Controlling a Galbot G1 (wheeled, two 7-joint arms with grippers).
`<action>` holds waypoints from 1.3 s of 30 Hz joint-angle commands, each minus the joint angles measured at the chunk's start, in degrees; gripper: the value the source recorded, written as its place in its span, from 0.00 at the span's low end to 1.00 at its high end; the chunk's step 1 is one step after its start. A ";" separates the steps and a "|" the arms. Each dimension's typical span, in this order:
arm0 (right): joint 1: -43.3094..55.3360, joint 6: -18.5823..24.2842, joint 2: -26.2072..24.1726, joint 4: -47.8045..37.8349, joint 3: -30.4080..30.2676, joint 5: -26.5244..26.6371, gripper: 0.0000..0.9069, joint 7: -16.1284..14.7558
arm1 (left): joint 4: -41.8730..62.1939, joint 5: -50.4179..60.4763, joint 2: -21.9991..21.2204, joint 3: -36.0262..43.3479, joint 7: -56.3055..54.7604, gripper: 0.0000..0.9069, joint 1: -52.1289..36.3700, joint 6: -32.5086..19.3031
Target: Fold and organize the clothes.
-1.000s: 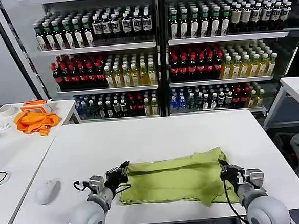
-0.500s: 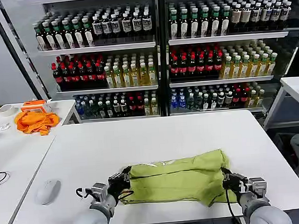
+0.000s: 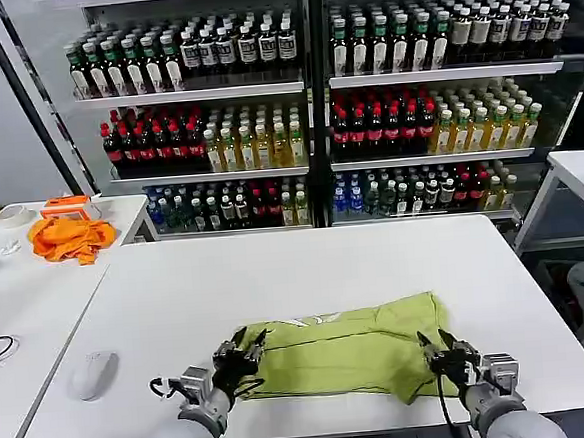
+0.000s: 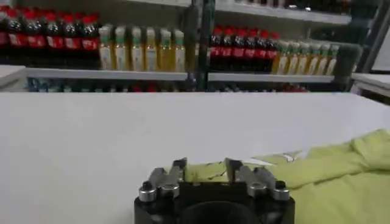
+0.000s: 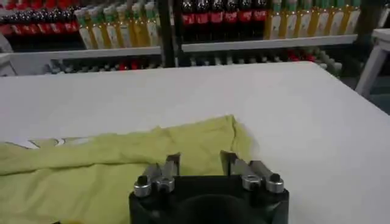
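Both open and holding nothing, the left claw (image 3: 243, 355) and right claw (image 3: 443, 354) flank the yellow-green T-shirt (image 3: 346, 349); each should pinch the hem just ahead of it at matching height

The shirt (image 3: 346, 348) is a light yellow-green, with a bit of white print showing along its far edge. It lies on a plain white desk (image 3: 276, 275). Both tools, left (image 3: 244, 357) and right (image 3: 444, 357), are black with silver fittings. An orange cloth (image 3: 70, 238) sits far beyond the left tool.
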 commanded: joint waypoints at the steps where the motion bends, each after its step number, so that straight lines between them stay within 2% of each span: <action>1: -4.17 0.74 0.71 2.67 2.86 -1.07 1.00 -0.47 | -4.27 1.48 -6.50 -2.03 -2.49 1.00 9.56 -4.28; 10: -5.95 1.76 2.52 2.34 2.69 -2.56 1.00 -0.37 | 1.73 9.54 -11.55 -1.19 -3.92 1.00 9.46 -7.29; 24: -6.65 2.18 3.49 3.02 2.48 -3.11 1.00 -0.25 | 6.63 12.03 -15.44 -0.88 -6.10 1.00 7.57 -8.01; 26: -6.77 2.17 3.62 3.25 2.42 -3.19 1.00 -0.21 | 7.12 12.37 -15.85 -0.83 -6.35 0.68 7.53 -8.52; 27: -6.82 2.18 3.65 3.34 2.44 -3.19 1.00 -0.19 | 7.52 12.39 -15.91 -0.82 -6.44 0.36 7.48 -8.75; 29: -6.91 2.17 3.65 3.44 2.54 -3.21 1.00 -0.13 | 7.95 12.34 -15.96 -0.83 -6.59 0.07 7.44 -9.35; 30: -6.97 2.19 3.65 3.49 2.58 -3.21 1.00 -0.11 | 8.01 12.30 -15.93 -0.83 -6.62 0.02 7.46 -9.48; 39: -7.32 2.16 4.02 4.23 2.56 -3.21 1.00 0.31 | 7.84 10.70 -16.19 -0.89 -6.62 0.02 7.52 -10.33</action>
